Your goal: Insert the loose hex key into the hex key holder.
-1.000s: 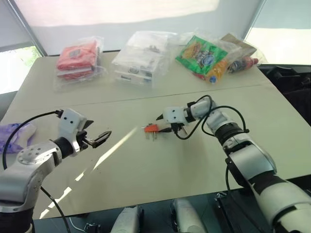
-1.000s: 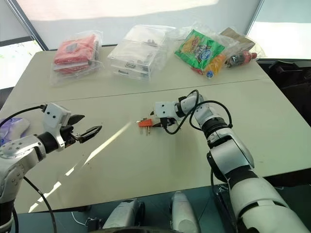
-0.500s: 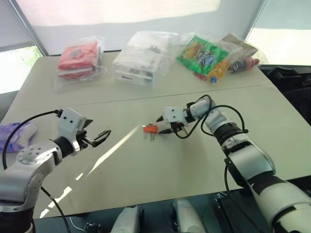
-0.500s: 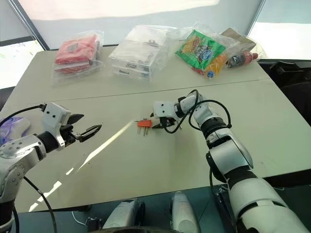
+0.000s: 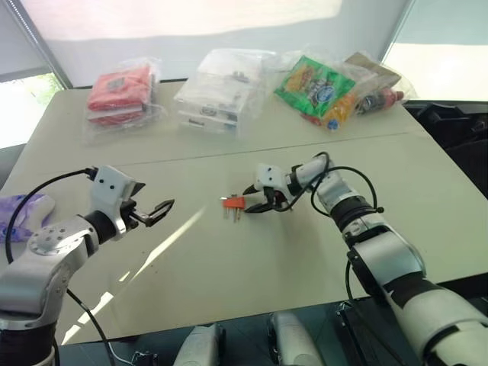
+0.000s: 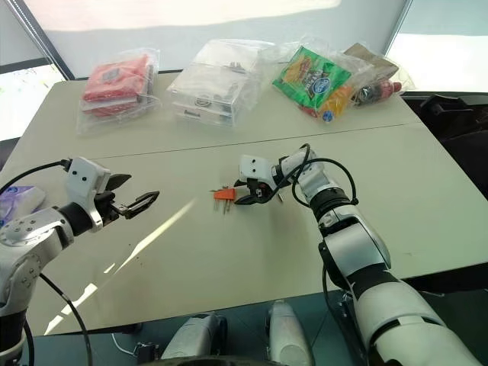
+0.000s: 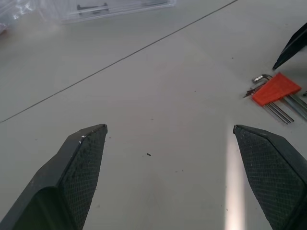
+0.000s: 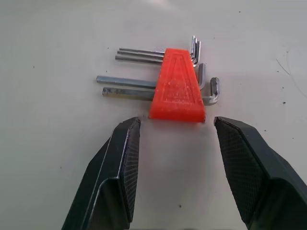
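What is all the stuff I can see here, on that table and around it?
Orange-red plastic hex key holder: one, with thin grey metal keys through it, lying mid-table.
Red packet in clear bag: one, far left of table.
Clear plastic boxes in bag: one bundle, far middle.
Green snack bag: one, far right, with other bagged items beside it.
Purple-and-white plastic packet: one, left edge.
Pale table: one.
Left gripper: black fingers, open, over bare table.
Right gripper: black fingers, open, at the holder's wide end.
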`<action>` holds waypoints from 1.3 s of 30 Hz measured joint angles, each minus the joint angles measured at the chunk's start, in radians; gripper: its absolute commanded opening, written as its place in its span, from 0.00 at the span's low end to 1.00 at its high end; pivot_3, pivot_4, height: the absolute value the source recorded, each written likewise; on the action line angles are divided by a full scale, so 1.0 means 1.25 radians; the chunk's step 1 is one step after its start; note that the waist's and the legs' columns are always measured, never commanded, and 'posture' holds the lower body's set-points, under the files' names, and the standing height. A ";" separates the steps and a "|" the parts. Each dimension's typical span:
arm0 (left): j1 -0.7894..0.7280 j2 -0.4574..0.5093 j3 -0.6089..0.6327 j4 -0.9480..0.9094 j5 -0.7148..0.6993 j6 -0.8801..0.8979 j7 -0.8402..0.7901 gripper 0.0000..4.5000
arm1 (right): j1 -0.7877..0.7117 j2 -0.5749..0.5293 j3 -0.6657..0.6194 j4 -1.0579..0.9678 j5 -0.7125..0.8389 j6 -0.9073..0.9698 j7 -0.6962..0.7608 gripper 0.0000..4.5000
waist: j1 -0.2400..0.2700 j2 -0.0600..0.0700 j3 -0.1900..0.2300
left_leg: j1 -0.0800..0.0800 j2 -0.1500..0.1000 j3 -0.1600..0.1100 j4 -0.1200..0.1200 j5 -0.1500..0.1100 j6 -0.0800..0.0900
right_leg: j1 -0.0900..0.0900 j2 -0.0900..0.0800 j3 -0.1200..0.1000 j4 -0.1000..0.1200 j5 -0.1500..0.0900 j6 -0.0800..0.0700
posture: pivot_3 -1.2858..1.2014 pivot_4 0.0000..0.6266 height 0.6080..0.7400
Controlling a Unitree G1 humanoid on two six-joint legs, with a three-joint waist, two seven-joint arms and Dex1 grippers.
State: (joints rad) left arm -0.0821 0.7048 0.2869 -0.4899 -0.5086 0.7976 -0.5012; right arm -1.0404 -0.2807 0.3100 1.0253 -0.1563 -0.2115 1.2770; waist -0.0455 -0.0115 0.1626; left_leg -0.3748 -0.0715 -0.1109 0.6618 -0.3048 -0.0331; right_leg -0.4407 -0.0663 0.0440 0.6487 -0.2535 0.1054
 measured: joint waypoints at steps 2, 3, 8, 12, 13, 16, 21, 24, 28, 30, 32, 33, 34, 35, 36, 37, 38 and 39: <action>0.002 0.000 0.000 -0.001 0.001 0.000 0.003 0.98 | 0.001 0.006 -0.001 0.000 0.001 0.007 -0.002 0.56 | 0.000 0.000 0.000 | 0.000 0.000 0.000 0.000 0.000 0.000 | 0.000 0.000 0.000 0.000 0.000 0.000 | 0.52 0.24 1.00; 0.003 -0.001 0.000 -0.001 0.001 0.000 0.003 0.98 | 0.001 0.009 -0.001 0.000 0.001 0.007 -0.004 0.56 | 0.000 0.000 0.000 | 0.000 0.000 0.000 0.000 0.000 0.000 | 0.000 0.000 0.000 0.000 0.000 0.000 | 0.52 0.24 1.00; 0.007 -0.007 0.000 -0.001 0.003 0.000 0.008 0.98 | 0.003 0.017 -0.002 0.001 0.001 0.007 -0.018 0.56 | 0.000 0.000 0.000 | 0.000 0.000 0.000 0.000 0.000 0.000 | 0.000 0.000 0.000 0.000 0.000 0.000 | 0.52 0.24 1.00; 0.007 -0.008 0.000 -0.001 0.004 0.000 0.010 0.99 | 0.003 0.022 -0.001 0.009 -0.001 -0.004 -0.035 0.51 | 0.000 0.000 0.000 | 0.000 0.000 0.000 0.000 0.000 0.000 | 0.000 0.000 0.000 0.000 0.000 0.000 | 0.52 0.24 1.00; 0.007 -0.009 0.000 -0.001 0.004 0.000 0.011 1.00 | 0.003 0.022 -0.001 0.012 -0.001 -0.005 -0.036 0.44 | 0.000 0.000 0.000 | 0.000 0.000 0.000 0.000 0.000 0.000 | 0.000 0.000 0.000 0.000 0.000 0.000 | 0.52 0.24 1.00; 0.007 -0.011 0.000 -0.002 0.005 -0.001 0.014 1.00 | 0.003 0.025 -0.001 0.018 -0.001 -0.013 -0.039 0.22 | 0.000 0.000 0.000 | 0.000 0.000 0.000 0.000 0.000 0.000 | 0.000 0.000 0.000 0.000 0.000 0.000 | 0.52 0.24 1.00; 0.006 -0.016 0.000 -0.002 0.006 -0.002 0.018 1.00 | 0.004 0.023 0.000 0.019 -0.006 -0.032 -0.051 0.22 | 0.000 0.000 0.000 | 0.001 0.000 0.000 0.000 0.000 0.000 | 0.001 0.000 0.000 0.001 0.000 0.000 | 0.52 0.24 1.00; -0.008 -0.019 0.000 0.002 0.005 -0.002 0.018 1.00 | 0.018 0.018 0.000 0.015 -0.024 -0.110 -0.116 0.22 | 0.001 0.000 0.000 | 0.000 0.000 0.000 0.001 0.000 0.000 | 0.001 0.001 0.000 0.001 0.000 0.000 | 0.52 0.24 1.00; -0.065 -0.034 0.000 0.020 -0.013 -0.002 0.010 1.00 | 0.020 -0.016 0.009 -0.017 -0.102 -0.260 -0.313 0.22 | 0.004 0.000 0.000 | -0.001 -0.001 0.000 0.001 0.000 -0.001 | 0.000 0.000 0.000 0.001 0.000 0.000 | 0.52 0.24 1.00; -0.115 -0.048 0.001 0.040 -0.040 0.001 -0.001 1.00 | 0.015 -0.051 0.017 -0.047 -0.160 -0.341 -0.429 0.22 | 0.005 0.000 0.000 | -0.001 -0.001 0.000 0.001 0.000 -0.001 | -0.001 0.000 0.000 0.001 0.000 0.000 | 0.52 0.24 1.00; -0.179 -0.062 0.000 0.064 -0.075 0.009 -0.018 1.00 | 0.011 -0.090 0.025 -0.090 -0.232 -0.433 -0.548 0.22 | 0.004 0.000 0.000 | -0.001 -0.001 0.000 0.001 0.000 -0.001 | -0.001 0.000 0.000 0.001 0.000 0.000 | 0.52 0.24 1.00; -0.204 -0.063 0.000 0.069 -0.090 0.015 -0.023 1.00 | 0.007 -0.103 0.028 -0.110 -0.260 -0.468 -0.596 0.22 | 0.002 0.000 0.000 | -0.001 -0.001 0.000 0.001 0.000 -0.001 | -0.001 0.000 0.000 0.001 0.000 0.000 | 0.52 0.24 1.00; -0.229 -0.066 -0.001 0.077 -0.105 0.021 -0.031 1.00 | 0.004 -0.115 0.031 -0.131 -0.286 -0.498 -0.641 0.22 | 0.001 0.000 0.000 | -0.001 -0.001 0.000 0.001 0.000 -0.001 | -0.001 0.001 0.000 0.001 0.000 0.000 | 0.52 0.24 1.00; -0.263 -0.072 -0.004 0.094 -0.126 0.031 -0.042 1.00 | 0.003 -0.128 0.032 -0.156 -0.320 -0.531 -0.694 0.22 | 0.000 0.000 0.000 | -0.001 -0.001 0.001 0.001 0.000 -0.001 | -0.001 0.001 0.000 0.001 0.000 0.000 | 0.52 0.24 1.00; -0.298 -0.079 -0.009 0.112 -0.148 0.041 -0.055 1.00 | 0.003 -0.139 0.032 -0.187 -0.351 -0.560 -0.742 0.22 | 0.000 0.000 0.000 | -0.001 0.000 0.001 0.001 0.001 -0.001 | -0.002 0.001 0.000 0.001 0.000 0.000 | 0.52 0.24 1.00; -0.315 -0.081 -0.014 0.118 -0.160 0.043 -0.061 1.00 | 0.003 -0.142 0.032 -0.206 -0.363 -0.574 -0.766 0.22 | -0.002 0.000 0.000 | -0.001 0.000 0.001 0.001 0.001 -0.001 | -0.002 0.001 0.000 0.001 0.000 0.000 | 0.52 0.24 1.00; -0.339 -0.085 -0.021 0.131 -0.177 0.052 -0.073 1.00 | 0.004 -0.147 0.032 -0.229 -0.378 -0.591 -0.796 0.22 | -0.002 0.000 0.000 | -0.001 0.000 0.001 0.000 0.001 -0.001 | -0.001 0.001 0.000 0.001 0.000 0.000 | 0.52 0.24 1.00; -0.358 -0.091 -0.027 0.144 -0.192 0.059 -0.084 1.00 | 0.004 -0.149 0.032 -0.251 -0.390 -0.605 -0.821 0.22 | -0.002 0.000 0.000 | -0.001 0.000 0.001 0.000 0.001 -0.001 | -0.002 0.001 0.000 0.001 0.000 0.000 | 0.52 0.24 1.00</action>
State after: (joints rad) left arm -0.5300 0.5912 0.2531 -0.3098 -0.7486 0.8712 -0.6059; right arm -1.0350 -0.4676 0.3500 0.7120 -0.6435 -0.9675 0.2512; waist -0.0481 -0.0119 0.1624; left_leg -0.3757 -0.0718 -0.1094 0.6624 -0.3042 -0.0342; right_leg -0.4426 -0.0644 0.0443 0.6502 -0.2534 0.1055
